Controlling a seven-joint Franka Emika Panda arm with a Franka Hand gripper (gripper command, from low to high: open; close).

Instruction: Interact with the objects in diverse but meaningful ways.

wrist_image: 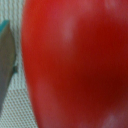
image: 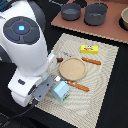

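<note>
A red tomato-like ball fills almost the whole wrist view, very close to the camera. One grey finger shows at its side, with a thin gap and woven mat beside it. In the exterior view the ball is hidden behind the arm. My gripper is low over the mat's near corner, right beside the pale blue carton. The yellow rectangular block lies at the far side of the mat. A dark brown sausage-like stick lies beside the plate. The fingers are open and do not press the ball.
A tan plate sits mid-mat, with an orange-handled utensil beyond it and another in front. Two grey pots stand on a brown board at the back. A bowl is at the exterior view's right edge.
</note>
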